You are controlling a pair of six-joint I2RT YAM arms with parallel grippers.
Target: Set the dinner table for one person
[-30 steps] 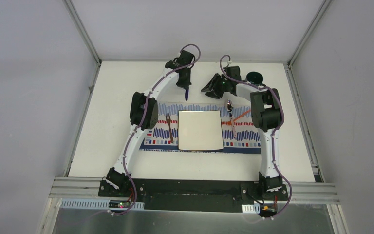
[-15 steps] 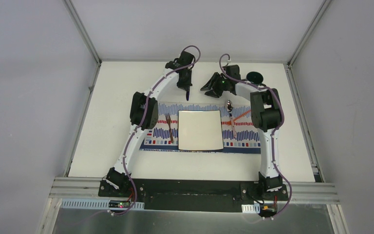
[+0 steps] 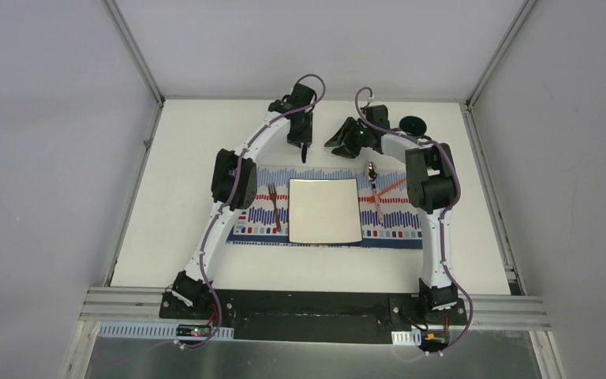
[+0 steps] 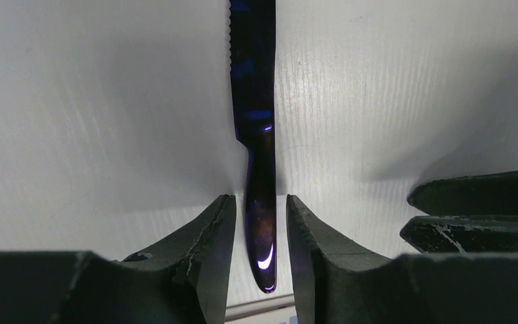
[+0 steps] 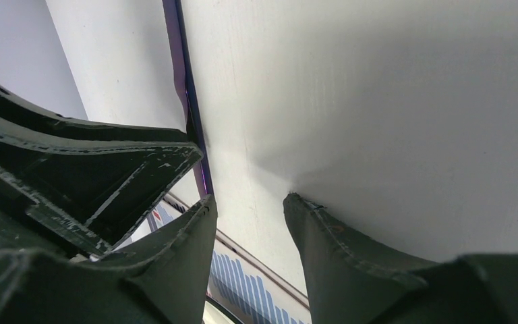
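While it lies on the dinner table (image 3: 175, 197), the knife (image 3: 303, 151) points farward.

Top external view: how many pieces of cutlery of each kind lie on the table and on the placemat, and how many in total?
Fork: 1
Knife: 1
Spoon: 1
Total: 3
A thin orange strip beside the spoon is too small to identify, so it is not counted.
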